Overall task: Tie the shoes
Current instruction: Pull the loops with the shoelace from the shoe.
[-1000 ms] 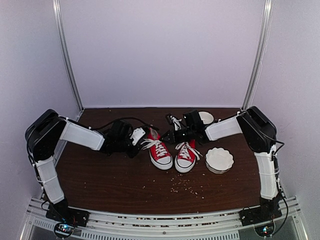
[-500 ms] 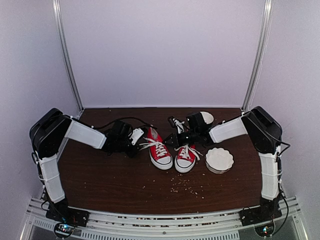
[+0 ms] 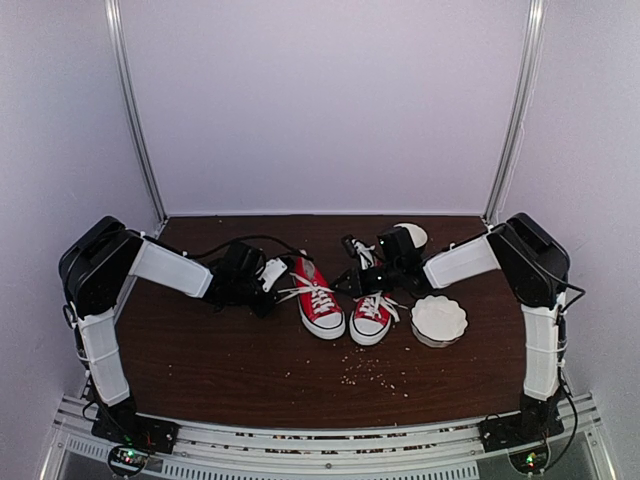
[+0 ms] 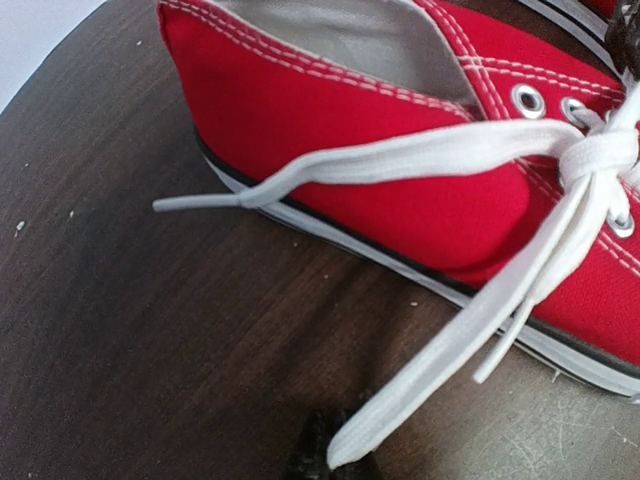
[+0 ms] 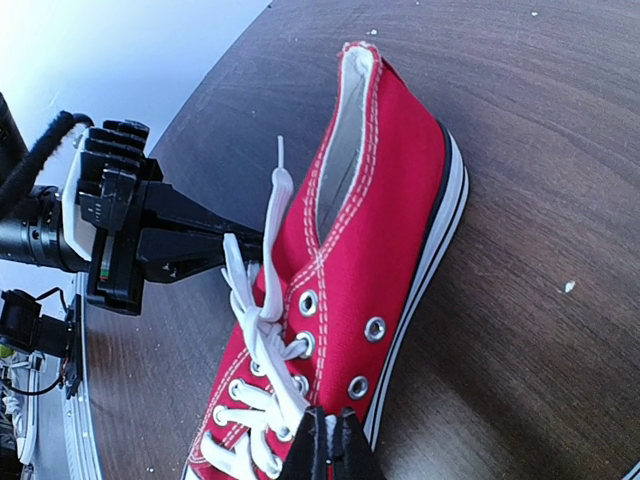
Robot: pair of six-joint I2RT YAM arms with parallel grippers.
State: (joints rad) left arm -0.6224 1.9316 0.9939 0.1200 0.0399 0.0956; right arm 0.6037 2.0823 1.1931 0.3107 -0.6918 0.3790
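Gripper jaws on both arms were fully closed: the left gripper point(image 4: 330, 462) pinched a strand of the flat white lace point(image 4: 470, 330), and the right gripper point(image 5: 328, 445) appeared to pinch another strand of it. On the dark brown wooden worktop point(image 3: 220, 360), the pair of small red canvas sneakers with white rubber soles point(image 3: 322, 306) stood side by side between the arms. They looked light, so a hard pull would probably drag them. The lace was soft, limp and a little slippery; I think it was best taken close to the knot point(image 4: 598, 158), or by a stiff tip point(image 4: 180, 203).
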